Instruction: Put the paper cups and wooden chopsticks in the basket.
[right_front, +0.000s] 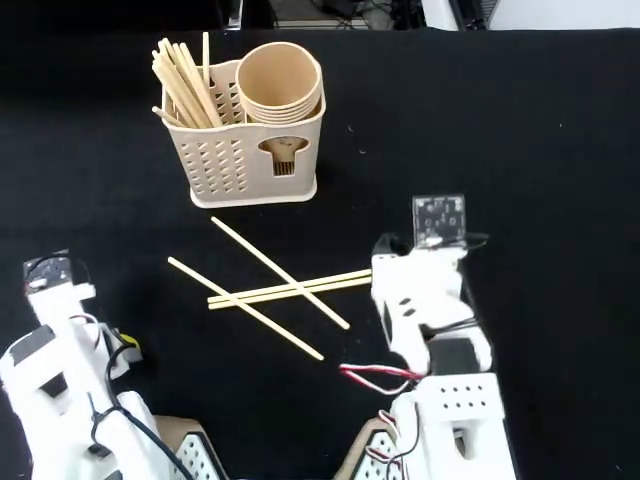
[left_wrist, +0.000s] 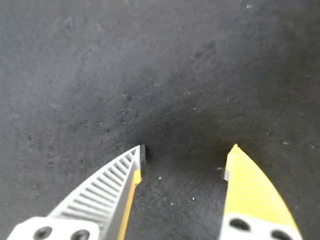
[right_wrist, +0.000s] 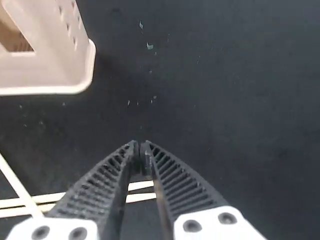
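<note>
Here, pale wooden chopsticks lying crossed, left gripper wide — right gripper pinched closed.

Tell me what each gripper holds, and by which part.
Nothing is held. The left gripper is open over the table; the right gripper is shut on nothing, its fingers above two loose chopsticks.

The basket stands at the rear of the tabletop, left of centre. A stack of paper cups sits in its right compartment, and a bundle of chopsticks stands in its left compartment. Four loose chopsticks lie crossed on the tabletop in front of the basket. The right gripper is at the right ends of two of them. The left gripper is well apart, at the front left.
</note>
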